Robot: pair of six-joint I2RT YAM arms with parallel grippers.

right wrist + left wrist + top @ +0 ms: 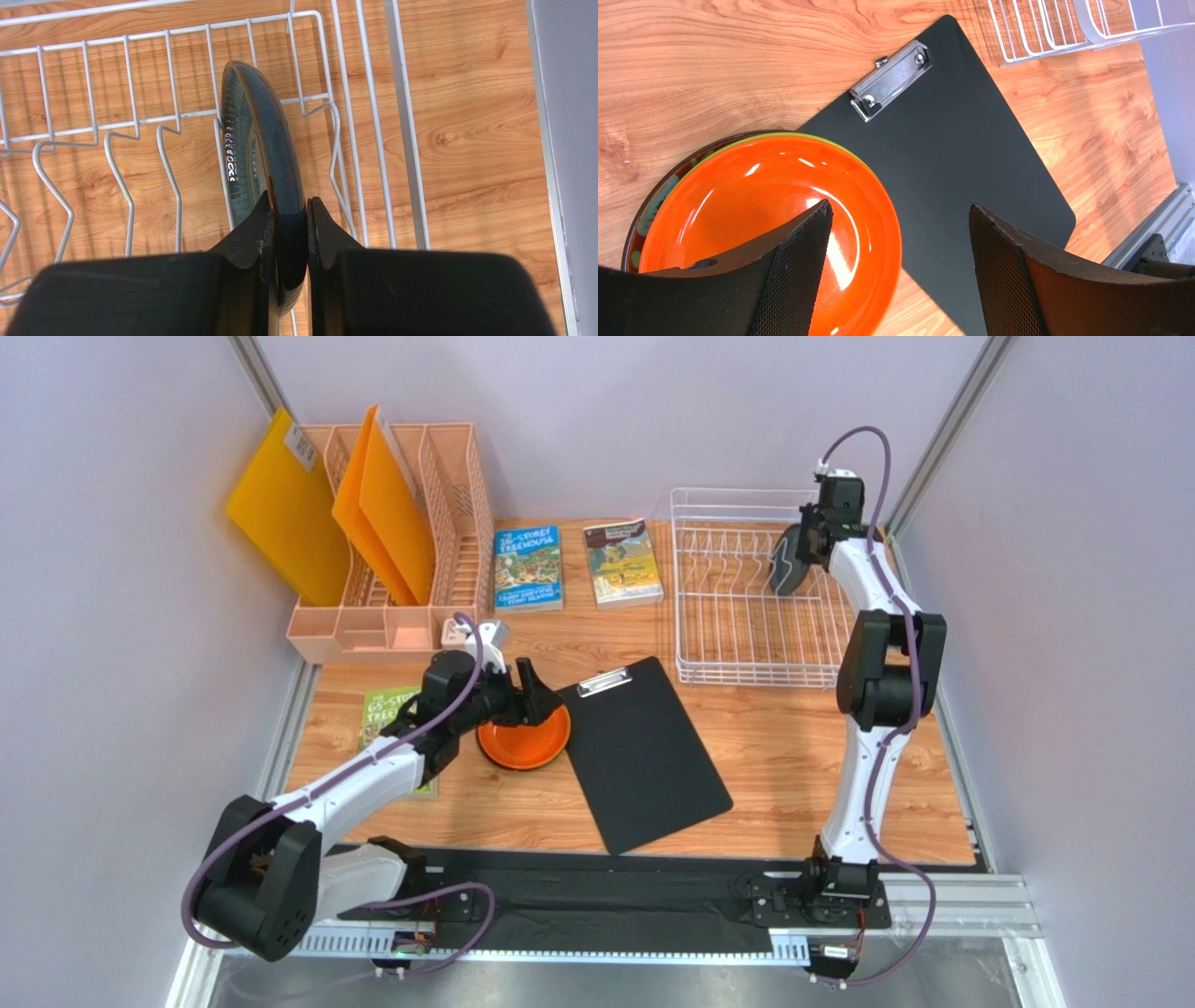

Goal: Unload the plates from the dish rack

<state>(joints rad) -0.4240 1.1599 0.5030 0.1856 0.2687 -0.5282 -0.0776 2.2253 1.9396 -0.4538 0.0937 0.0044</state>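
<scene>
A dark teal-grey plate [254, 133] stands on edge between the prongs of the white wire dish rack [730, 637], near its right wall. My right gripper [289, 204] is shut on this plate's upper rim, one finger on each face. To the left of the clipboard, an orange plate [759, 210] lies on the table on top of a stack. Under it a lime green rim [781, 134] and a dark red patterned rim [648, 210] peek out. My left gripper [899, 206] hangs open just above the orange plate's right edge, holding nothing.
A black clipboard [645, 749] lies mid-table, right of the stack. A peach file organiser [421, 602] with orange and yellow folders stands back left. Two books [528, 567] [623, 560] lie at the back, and a green book [379, 714] lies under the left arm.
</scene>
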